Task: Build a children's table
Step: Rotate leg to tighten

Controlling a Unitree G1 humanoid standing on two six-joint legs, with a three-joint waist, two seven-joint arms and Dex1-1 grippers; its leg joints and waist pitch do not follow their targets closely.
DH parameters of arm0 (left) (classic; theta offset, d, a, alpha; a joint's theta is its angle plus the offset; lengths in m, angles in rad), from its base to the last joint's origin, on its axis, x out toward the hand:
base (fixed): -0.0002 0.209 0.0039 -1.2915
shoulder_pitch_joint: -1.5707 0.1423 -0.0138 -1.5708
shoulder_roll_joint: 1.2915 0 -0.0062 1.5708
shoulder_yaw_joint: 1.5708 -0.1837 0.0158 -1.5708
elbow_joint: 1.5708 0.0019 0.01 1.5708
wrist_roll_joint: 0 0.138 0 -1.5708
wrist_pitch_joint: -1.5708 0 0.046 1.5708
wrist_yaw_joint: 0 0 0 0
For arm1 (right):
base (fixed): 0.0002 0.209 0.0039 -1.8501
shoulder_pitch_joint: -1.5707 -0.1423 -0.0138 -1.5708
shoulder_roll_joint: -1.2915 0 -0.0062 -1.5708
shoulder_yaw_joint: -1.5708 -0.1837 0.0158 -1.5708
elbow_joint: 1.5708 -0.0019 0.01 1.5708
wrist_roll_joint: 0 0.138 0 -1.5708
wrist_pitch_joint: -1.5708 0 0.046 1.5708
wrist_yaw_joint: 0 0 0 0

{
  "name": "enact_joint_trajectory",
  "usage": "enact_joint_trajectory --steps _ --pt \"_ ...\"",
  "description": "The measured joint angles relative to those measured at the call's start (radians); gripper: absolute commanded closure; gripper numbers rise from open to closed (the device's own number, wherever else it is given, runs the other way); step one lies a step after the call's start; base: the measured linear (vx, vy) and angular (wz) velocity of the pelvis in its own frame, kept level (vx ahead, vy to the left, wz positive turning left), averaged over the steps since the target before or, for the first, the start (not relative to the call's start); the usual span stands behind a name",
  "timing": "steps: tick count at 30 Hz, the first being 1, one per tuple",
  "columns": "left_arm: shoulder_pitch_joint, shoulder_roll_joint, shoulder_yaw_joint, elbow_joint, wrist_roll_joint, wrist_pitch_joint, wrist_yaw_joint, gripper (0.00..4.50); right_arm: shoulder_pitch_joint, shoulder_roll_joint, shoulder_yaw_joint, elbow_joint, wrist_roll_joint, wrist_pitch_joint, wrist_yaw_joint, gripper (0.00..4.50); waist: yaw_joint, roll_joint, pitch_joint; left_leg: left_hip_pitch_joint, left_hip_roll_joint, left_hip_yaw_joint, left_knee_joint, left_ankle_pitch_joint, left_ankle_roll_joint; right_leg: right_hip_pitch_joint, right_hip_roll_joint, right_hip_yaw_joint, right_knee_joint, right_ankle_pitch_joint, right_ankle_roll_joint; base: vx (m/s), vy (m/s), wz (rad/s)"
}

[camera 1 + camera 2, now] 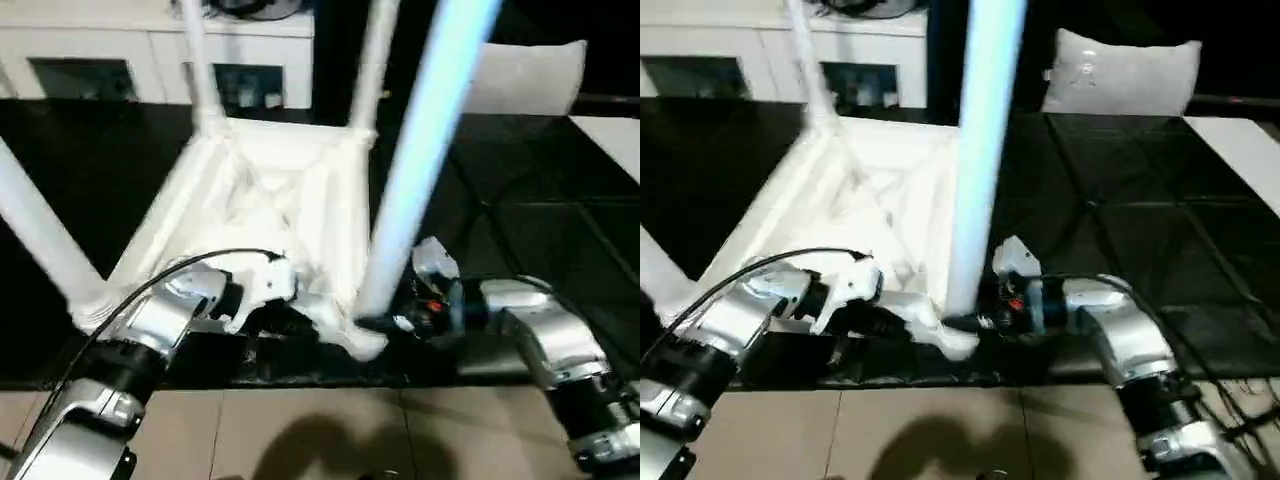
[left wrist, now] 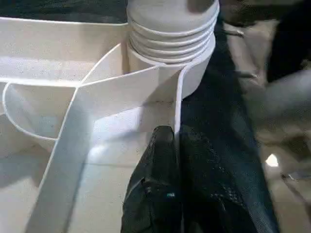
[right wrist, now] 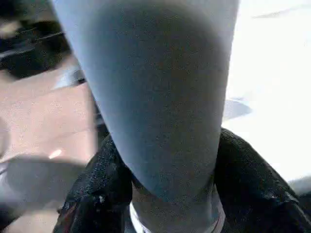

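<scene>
The children's table lies upside down on a black surface, its ribbed underside facing up. Legs stand in the far left, far right and near left corner sockets. The near right leg rises from its socket, where its threaded end shows. My left gripper is shut on the table top's thin rim just beside that socket. My right gripper reaches in from the right, with a black finger pressed against each side of that leg's base.
A white cabinet with glass doors runs along the back. A white cushion sits at the far right and a white slab at the right edge. Tan floor tiles lie nearest me, in front of the black surface.
</scene>
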Motion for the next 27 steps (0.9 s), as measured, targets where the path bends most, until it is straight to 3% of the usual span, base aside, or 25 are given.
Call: enact_joint_trajectory --steps 3,6,10,12,17,18,22,27 --pt "0.009 -0.05 0.022 -0.028 0.024 0.085 0.122 4.5 -0.014 0.064 -0.039 0.033 -0.028 0.023 -0.164 2.46 -0.027 0.0 0.0 0.005 -0.005 -0.003 0.001 0.0 0.0 0.002 0.0 -0.002 -0.003 -0.001 0.001 0.0 0.0 0.0" --pt "0.0 -0.126 0.049 -0.027 0.075 0.154 0.293 4.5 -0.082 0.154 -0.077 0.116 -0.07 0.051 -0.374 2.48 -0.053 0.002 0.0 0.005 -0.01 -0.012 0.002 0.0 0.0 0.001 -0.001 -0.007 -0.009 -0.001 0.002 0.0 0.0 0.0" --pt "-0.02 -0.19 0.052 -0.018 0.116 0.205 0.43 4.5 -0.141 0.225 -0.099 0.195 -0.104 0.044 -0.563 2.48 -0.076 0.018 0.002 -0.005 -0.006 -0.043 0.001 0.0 0.0 0.017 -0.005 -0.056 -0.056 -0.001 0.002 0.0 0.0 0.0" --pt "-0.021 -0.201 0.052 -0.016 0.124 0.207 0.457 4.5 -0.143 0.239 -0.112 0.209 -0.105 0.027 -0.586 1.95 -0.086 0.024 0.003 -0.005 -0.004 -0.046 -0.001 -0.001 0.001 0.024 -0.006 -0.066 -0.072 -0.001 0.002 0.0 0.0 0.0" --pt "-0.025 -0.221 0.019 -0.018 0.138 0.186 0.476 4.5 -0.134 0.237 -0.138 0.218 -0.105 0.01 -0.587 1.6 -0.08 0.024 0.003 -0.009 -0.013 -0.045 -0.002 -0.003 0.005 0.024 -0.019 -0.065 -0.069 -0.001 0.001 0.0 0.0 0.0" --pt "-0.025 -0.222 0.015 -0.021 0.139 0.18 0.471 4.5 -0.124 0.228 -0.14 0.211 -0.103 0.003 -0.572 1.48 -0.076 0.024 0.003 -0.009 -0.014 -0.043 -0.002 -0.004 0.008 0.024 -0.02 -0.059 -0.065 0.0 0.0 0.0 0.0 0.0" --pt "-0.027 -0.196 -0.014 -0.026 0.147 0.125 0.437 4.5 -0.084 0.177 -0.141 0.171 -0.076 -0.02 -0.489 1.07 -0.052 0.023 0.003 -0.01 -0.014 -0.029 -0.002 -0.006 0.01 0.017 -0.022 -0.047 -0.049 0.003 -0.002 0.0 0.0 0.0" --pt "-0.023 -0.122 -0.029 -0.017 0.123 -0.004 0.334 4.5 -0.006 0.063 -0.131 0.097 -0.03 -0.039 -0.273 0.69 -0.02 0.023 0.002 -0.01 -0.013 -0.024 -0.005 -0.006 0.011 0.005 -0.019 -0.04 -0.026 0.015 -0.003 0.009 -0.01 0.01"
